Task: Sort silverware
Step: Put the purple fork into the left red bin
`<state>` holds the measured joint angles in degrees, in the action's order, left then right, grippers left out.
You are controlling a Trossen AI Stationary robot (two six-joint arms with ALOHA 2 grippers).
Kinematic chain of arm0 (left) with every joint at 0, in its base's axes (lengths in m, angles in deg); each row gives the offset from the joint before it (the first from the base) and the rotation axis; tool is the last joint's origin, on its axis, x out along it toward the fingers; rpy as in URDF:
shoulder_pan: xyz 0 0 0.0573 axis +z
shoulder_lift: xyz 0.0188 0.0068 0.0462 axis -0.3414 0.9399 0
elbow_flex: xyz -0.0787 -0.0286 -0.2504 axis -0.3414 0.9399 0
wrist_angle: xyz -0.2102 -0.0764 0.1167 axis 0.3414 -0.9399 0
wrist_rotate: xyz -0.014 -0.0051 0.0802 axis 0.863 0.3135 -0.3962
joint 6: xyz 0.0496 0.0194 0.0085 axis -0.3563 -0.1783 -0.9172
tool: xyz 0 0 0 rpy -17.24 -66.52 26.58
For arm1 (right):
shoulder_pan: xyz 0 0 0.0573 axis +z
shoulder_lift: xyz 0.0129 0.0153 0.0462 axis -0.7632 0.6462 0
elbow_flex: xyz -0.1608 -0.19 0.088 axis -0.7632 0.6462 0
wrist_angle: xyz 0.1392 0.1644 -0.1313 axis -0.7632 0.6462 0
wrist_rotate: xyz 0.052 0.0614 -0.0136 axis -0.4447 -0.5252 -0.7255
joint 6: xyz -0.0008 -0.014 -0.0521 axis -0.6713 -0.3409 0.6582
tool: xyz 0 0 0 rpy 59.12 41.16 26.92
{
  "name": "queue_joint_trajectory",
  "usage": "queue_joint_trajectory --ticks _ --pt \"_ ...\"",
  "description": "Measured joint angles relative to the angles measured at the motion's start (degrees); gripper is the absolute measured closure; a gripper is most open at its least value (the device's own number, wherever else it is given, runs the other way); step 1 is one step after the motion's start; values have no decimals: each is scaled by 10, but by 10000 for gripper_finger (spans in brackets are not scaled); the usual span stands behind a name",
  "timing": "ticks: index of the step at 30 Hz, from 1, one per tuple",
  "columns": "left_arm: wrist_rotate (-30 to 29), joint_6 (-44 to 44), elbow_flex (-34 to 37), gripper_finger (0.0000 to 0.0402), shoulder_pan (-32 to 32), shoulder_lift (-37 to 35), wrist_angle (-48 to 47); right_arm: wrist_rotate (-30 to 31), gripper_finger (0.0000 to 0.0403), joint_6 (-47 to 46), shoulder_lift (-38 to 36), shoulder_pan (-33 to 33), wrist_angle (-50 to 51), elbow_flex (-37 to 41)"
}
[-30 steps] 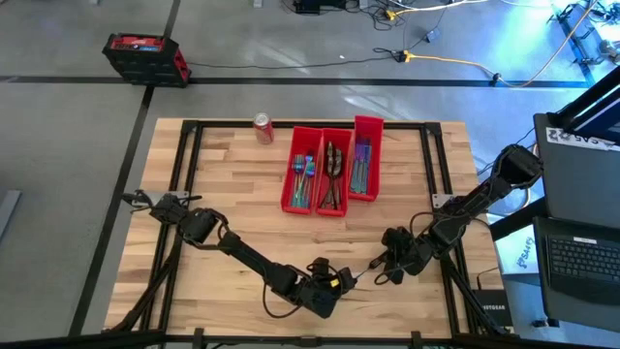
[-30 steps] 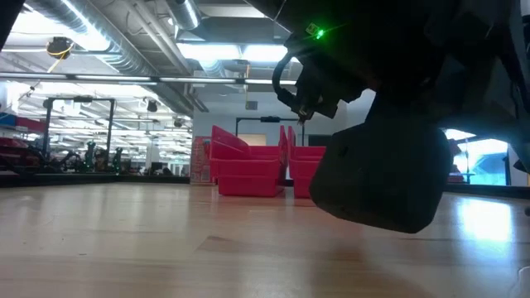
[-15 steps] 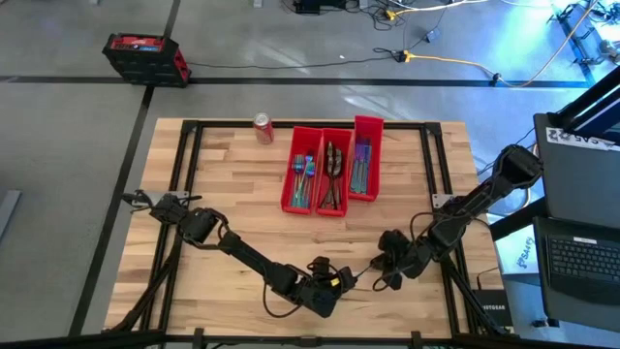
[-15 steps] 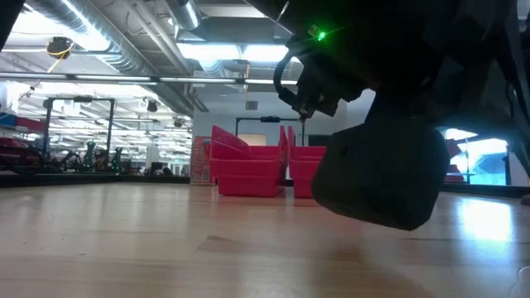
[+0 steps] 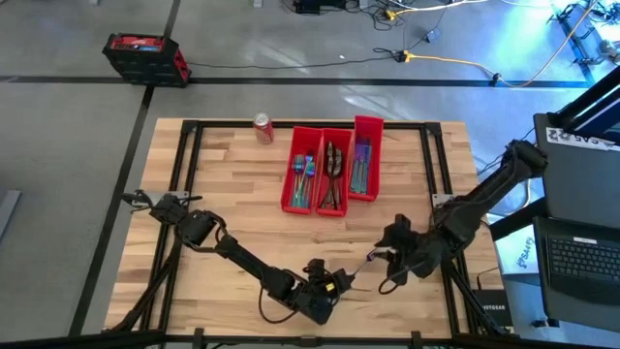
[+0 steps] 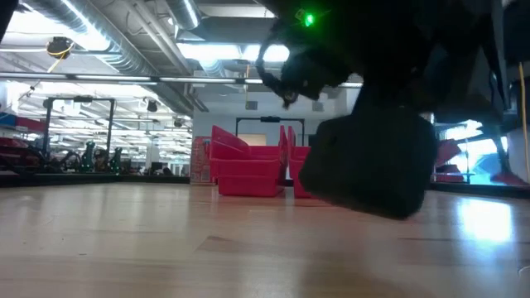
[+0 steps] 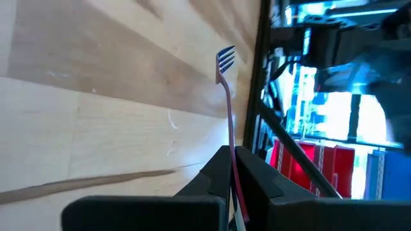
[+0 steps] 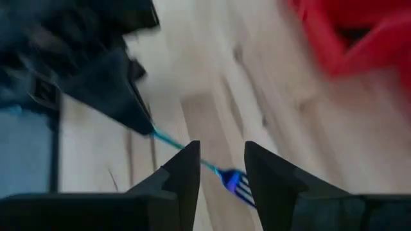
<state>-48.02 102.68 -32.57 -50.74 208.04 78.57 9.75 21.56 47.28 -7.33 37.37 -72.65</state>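
Note:
A slim teal-blue fork (image 7: 226, 96) sticks out ahead of my left gripper (image 7: 232, 160), which is shut on it near the table's near edge, right of the middle (image 5: 339, 281). The fork's tines (image 8: 235, 183) point toward my right arm. My right gripper (image 8: 221, 157) is open above and just right of the fork (image 5: 360, 269), with its fingers to either side of the tines in its own view, touching nothing. More silverware lies sorted in three red bins (image 5: 334, 167). My left gripper pinches the fork's handle (image 7: 231, 168) between its two fingers, near the handle's end. The fingers lie along the fork, nearly level, coming from the table's left. The fork juts forward past the fingertips, tines outermost, and looks clear of the wood.
The red bins stand side by side at the table's far middle (image 6: 248, 170). From left to right they hold teal forks (image 5: 304, 176), dark spoons (image 5: 333, 174) and bluish knives (image 5: 361, 163). A red soda can (image 5: 263, 128) stands at the far edge, left of the bins. Bare wood lies between bins and grippers.
My right gripper has risen away from the fork's tine end and tipped, while the fork stays in my left gripper. In the low view my left arm's green-lit wrist has gone up slightly.

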Motion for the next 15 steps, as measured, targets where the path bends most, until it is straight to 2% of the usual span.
queue_joint_trajectory --ticks 5,15 --pt "-45 -4 0 402 -11 -5 5 31 295 26 -45 0 17 -32" --pt "-138 -60 0 402 -36 -35 9 54 295 34 -97 0 12 -34"
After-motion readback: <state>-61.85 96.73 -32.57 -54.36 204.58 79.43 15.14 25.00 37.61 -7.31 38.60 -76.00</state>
